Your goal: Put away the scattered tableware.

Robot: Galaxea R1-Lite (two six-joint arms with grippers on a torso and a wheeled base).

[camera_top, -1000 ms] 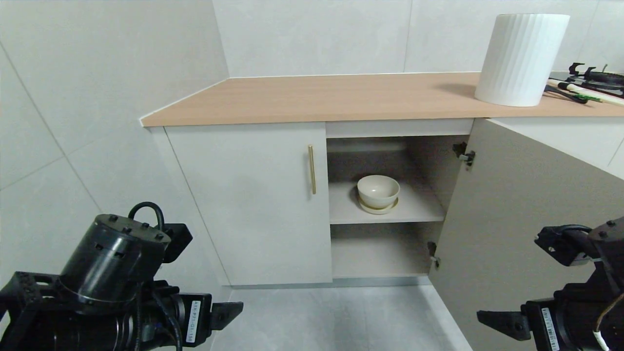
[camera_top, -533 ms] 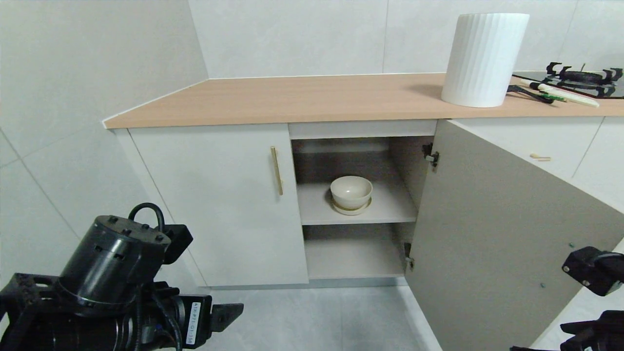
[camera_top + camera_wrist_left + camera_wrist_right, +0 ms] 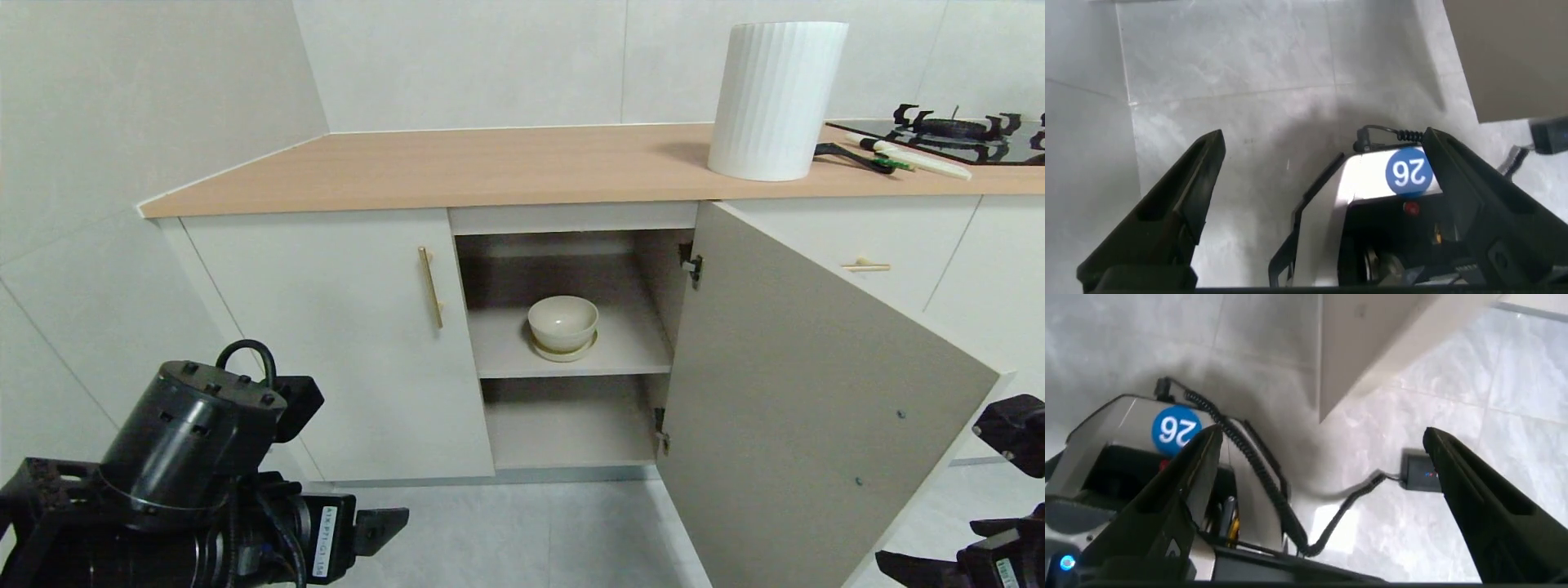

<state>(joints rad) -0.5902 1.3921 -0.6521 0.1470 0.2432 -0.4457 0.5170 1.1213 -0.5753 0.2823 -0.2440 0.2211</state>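
A beige bowl point(image 3: 562, 321) sits on a small plate point(image 3: 563, 354) on the middle shelf point(image 3: 620, 359) of the open cabinet. The cabinet's right door point(image 3: 800, 392) stands swung out toward me. My left gripper point(image 3: 1324, 139) hangs low over the floor, left of the cabinet, open and holding nothing; one of its fingers point(image 3: 380, 521) shows in the head view. My right gripper point(image 3: 1323, 434) is low beside the open door's outer edge, also open and holding nothing.
A tall white ribbed container point(image 3: 771, 98) stands on the wooden counter point(image 3: 457, 167), with utensils point(image 3: 906, 157) and a stove grate point(image 3: 951, 129) to its right. The left door is closed, with a gold handle point(image 3: 431, 286). The lower shelf point(image 3: 563, 425) is bare; grey floor lies ahead.
The head camera has shifted, so the cabinet and counter sit further left in the picture. The right arm now shows lower and further right. The left arm has moved sideways along with the camera.
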